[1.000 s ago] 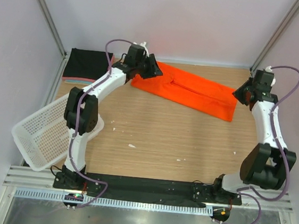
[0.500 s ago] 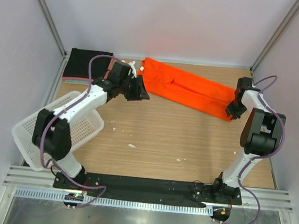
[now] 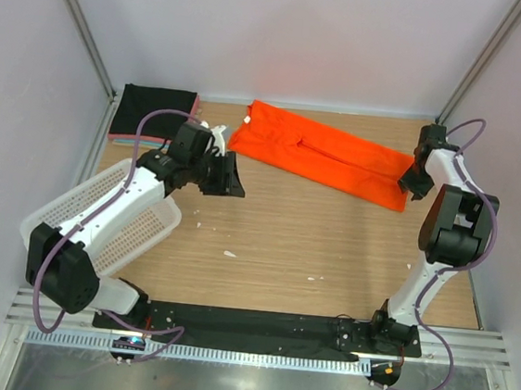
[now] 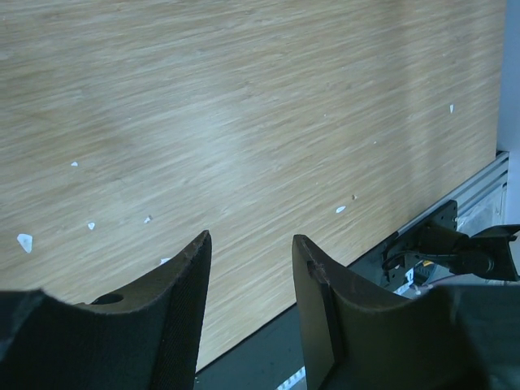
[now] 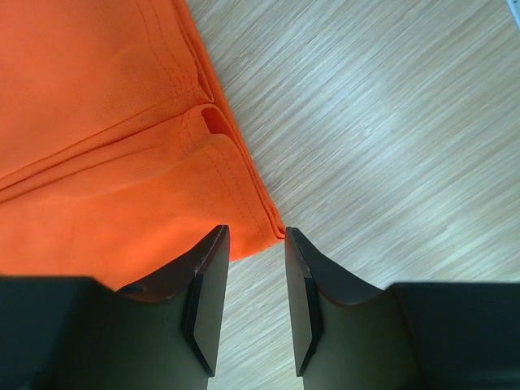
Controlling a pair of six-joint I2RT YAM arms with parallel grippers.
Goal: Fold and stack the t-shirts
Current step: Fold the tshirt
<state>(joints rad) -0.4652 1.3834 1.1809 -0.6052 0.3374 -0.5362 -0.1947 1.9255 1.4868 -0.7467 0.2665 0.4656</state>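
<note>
Bright orange-red cloth on pale wood.
The t-shirt (image 3: 320, 159) at the far side is plain orange-red, unprinted, with matching hem stitching. The folded stack (image 3: 156, 109) at far left is black on top, with pink and teal edges. The table (image 3: 311, 247) is pale, streaky woodgrain with white flecks. The mesh basket (image 3: 79, 232) at near left is white. The arms (image 3: 110, 203) are white and black.

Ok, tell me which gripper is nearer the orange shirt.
Right. The right gripper hangs open just over the orange shirt at its right-end corner; the left gripper, open and empty, is over bare table off the shirt's left end.
</note>
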